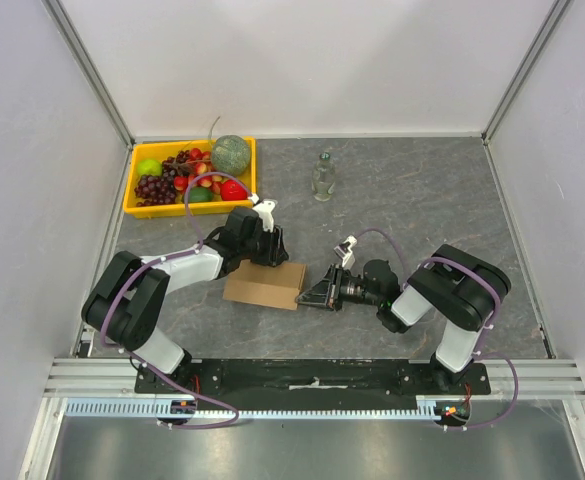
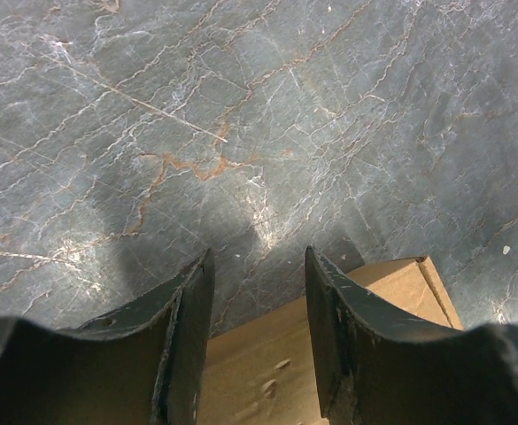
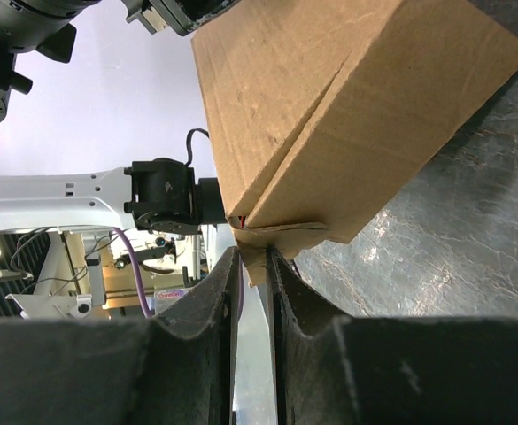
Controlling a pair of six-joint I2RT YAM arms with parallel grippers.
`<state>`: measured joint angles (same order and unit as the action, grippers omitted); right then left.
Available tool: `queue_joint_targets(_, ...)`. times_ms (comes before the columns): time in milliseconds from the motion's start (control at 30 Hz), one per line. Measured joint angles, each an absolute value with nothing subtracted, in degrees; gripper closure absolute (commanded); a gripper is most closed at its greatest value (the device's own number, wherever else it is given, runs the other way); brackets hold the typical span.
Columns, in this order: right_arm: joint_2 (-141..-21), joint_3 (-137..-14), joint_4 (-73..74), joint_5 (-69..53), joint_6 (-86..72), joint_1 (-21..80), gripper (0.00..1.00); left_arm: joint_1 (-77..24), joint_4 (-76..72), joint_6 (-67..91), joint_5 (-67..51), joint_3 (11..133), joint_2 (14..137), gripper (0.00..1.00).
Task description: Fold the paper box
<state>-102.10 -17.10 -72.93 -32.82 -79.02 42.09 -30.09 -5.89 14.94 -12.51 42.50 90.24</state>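
Right gripper [image 3: 251,258] first: its two dark, ridged fingers [image 3: 210,301] are pinched almost together on a thin cardboard lip at the lower corner of the paper box [image 3: 329,106], so that's a clenched hold on the box's edge. From the right wrist view the box is plain brown corrugated board, a flat rectangular shape with a diagonal crease running across its face down to that corner. Over to the left gripper [image 2: 257,266]: its jaws stand well apart, released, its matte black, scuffed fingers [image 2: 188,328] poised over the far edge of the box with bare card showing between them, a few small dents in the surface. The box lies flat on the grey marble-patterned table [image 2: 241,106], between the two arms, near the front. Further back on the left sits a yellow plastic tray [image 1: 142,210] with dark grapes [image 1: 154,187] and a round green melon [image 1: 230,153]; a small clear glass bottle [image 1: 322,177] stands upright, well apart from the box
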Motion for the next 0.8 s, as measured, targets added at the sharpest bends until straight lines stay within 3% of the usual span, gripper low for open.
queue_joint_targets(567,-101.2,-15.8,-72.7,-33.0,-79.9,41.8,0.7,-30.1,-5.9,15.1,-12.6,42.3,90.2,0.49)
queue_joint_targets(800,-97.6,-15.8,-69.8,-33.2,-80.0,41.8,0.62,-30.7,-5.7,15.1,-12.6,42.1,90.3,0.49)
